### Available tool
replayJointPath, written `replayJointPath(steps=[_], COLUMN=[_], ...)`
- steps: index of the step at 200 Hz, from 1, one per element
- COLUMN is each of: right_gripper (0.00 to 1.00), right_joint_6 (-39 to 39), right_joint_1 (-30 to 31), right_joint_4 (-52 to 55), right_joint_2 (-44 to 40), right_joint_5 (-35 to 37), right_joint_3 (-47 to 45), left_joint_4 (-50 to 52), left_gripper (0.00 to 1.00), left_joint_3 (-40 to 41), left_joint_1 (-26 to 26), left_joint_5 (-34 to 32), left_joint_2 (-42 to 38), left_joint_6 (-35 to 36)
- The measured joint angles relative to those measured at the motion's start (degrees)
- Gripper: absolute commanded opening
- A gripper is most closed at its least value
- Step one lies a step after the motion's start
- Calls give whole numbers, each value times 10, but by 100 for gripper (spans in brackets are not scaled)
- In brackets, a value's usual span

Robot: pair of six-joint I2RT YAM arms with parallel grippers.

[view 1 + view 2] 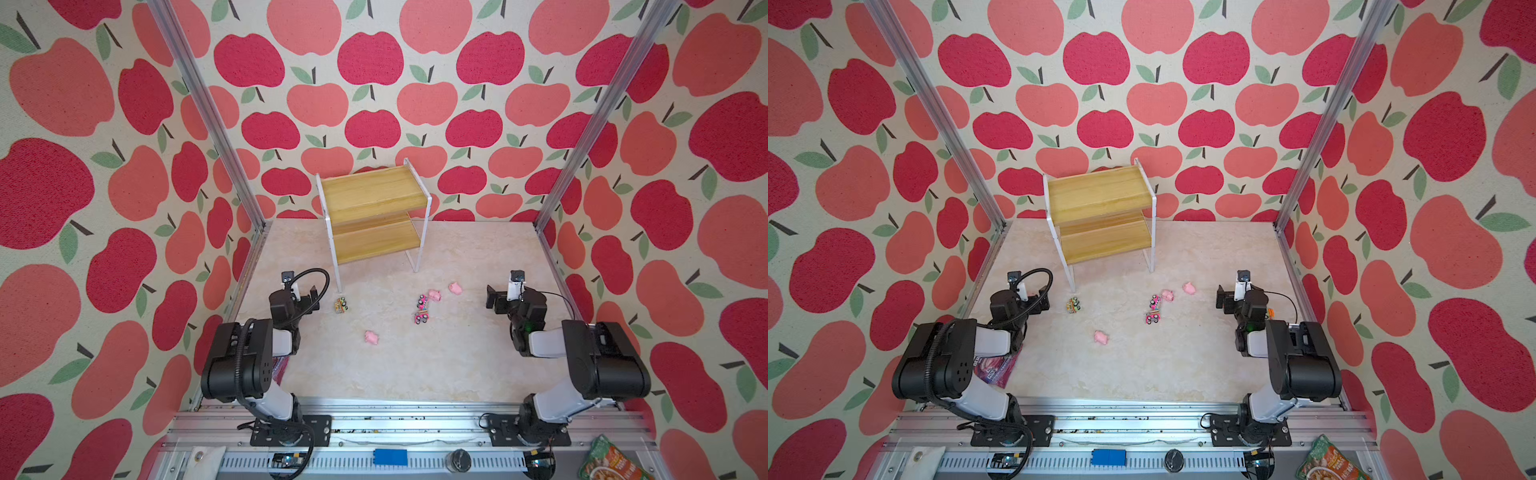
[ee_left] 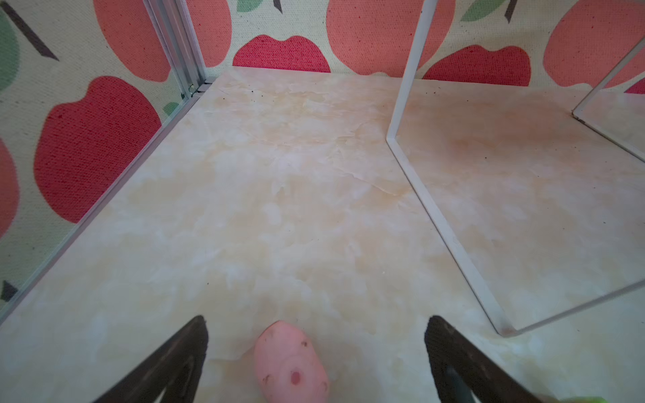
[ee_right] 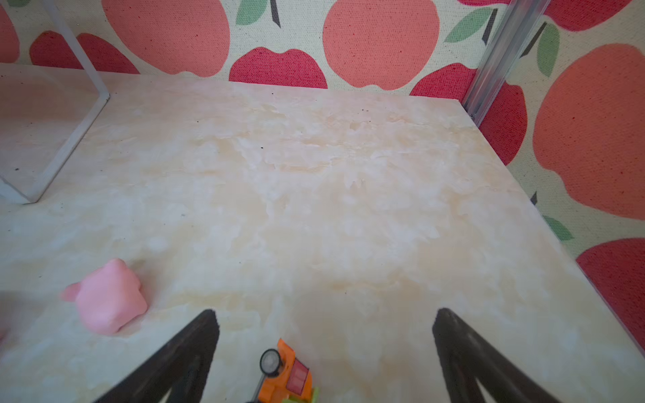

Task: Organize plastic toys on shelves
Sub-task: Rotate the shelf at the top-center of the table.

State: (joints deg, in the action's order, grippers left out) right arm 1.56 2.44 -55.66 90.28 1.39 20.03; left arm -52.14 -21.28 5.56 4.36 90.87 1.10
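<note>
Fingers of the left gripper stand wide apart, low over the table, and we see a pink pig lying between them, touching neither. Ahead of this gripper, toward its inner side, stands the rack, with its nearest white leg close by. Just inward of the same gripper sits a yellow-green truck. Behind it, partly under the arm, lies a purple packet.

We find the right gripper spread just as wide, with an orange truck on the table between its fingers, touched by neither. A second pig lies ahead of it, off to its inner side.

Between the two grippers, in both top views, a pink truck and a blue-pink truck sit close together. A third pig sits just beside the pink truck. A fourth pig lies alone, back toward the arm bases.
</note>
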Motion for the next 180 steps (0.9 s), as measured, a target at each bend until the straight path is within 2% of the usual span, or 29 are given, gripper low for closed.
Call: replayJointPath(steps=[97, 180], right_gripper=[99, 99], right_joint_6=[0, 4], right_joint_1=[0, -2], right_joint_4=[0, 0], right_joint_2=[0, 0], right_joint_5=[0, 0], right_joint_3=[0, 0], left_joint_4=[0, -4], left_gripper=[99, 99], left_joint_3=[0, 0], left_joint_1=[0, 0], left_joint_5=[-1, -40], left_joint_2=[0, 0], left_joint_6=[-2, -17])
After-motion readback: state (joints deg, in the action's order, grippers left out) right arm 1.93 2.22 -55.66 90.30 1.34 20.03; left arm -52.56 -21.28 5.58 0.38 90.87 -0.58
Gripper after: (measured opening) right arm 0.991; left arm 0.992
